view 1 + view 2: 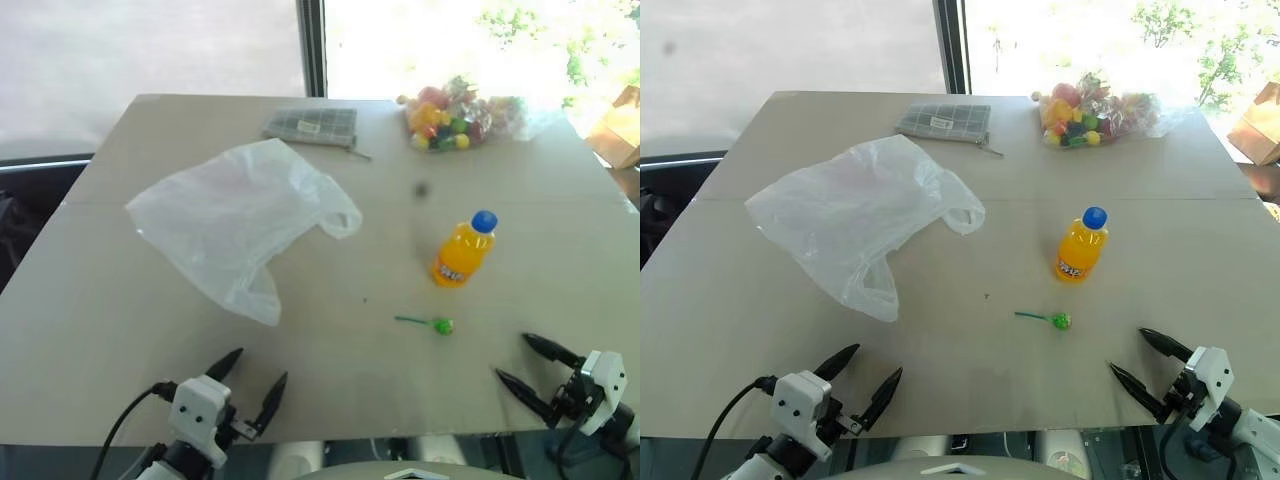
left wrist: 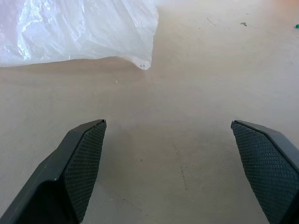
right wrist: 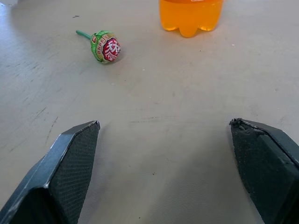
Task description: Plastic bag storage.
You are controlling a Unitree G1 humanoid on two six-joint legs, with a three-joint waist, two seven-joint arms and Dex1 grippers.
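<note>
Both pincers sit low at the near edge of the bench [image 1: 90,300], and both are released, fingers splayed wide with nothing between them.

The left pincer [image 1: 250,385] hovers over bare bench top, its two black fingers [image 2: 79,172] spread well apart and touching nothing. Ahead of it, a little way up the bench, lies the plastic bag [image 1: 235,220]: large, thin, translucent white and crinkled, lying flat on the left half of the surface with one loop handle trailing toward the near edge and another curling out toward the middle. In the left wrist view the bag's nearest corner [image 2: 140,56] lies ahead of the open fingers, clearly apart from them.

The right pincer [image 1: 530,362] is likewise spread open and holds nothing. Ahead of it a green-wrapped lollipop [image 3: 105,46] lies on its side, and beyond that stands an orange bottle [image 1: 462,250] with a blue cap, upright. Neither is touched.

At the far edge, a grey flat pouch [image 1: 312,125] lies near the middle, and a clear bag of colourful sweets [image 1: 460,115] rests at the far right.
</note>
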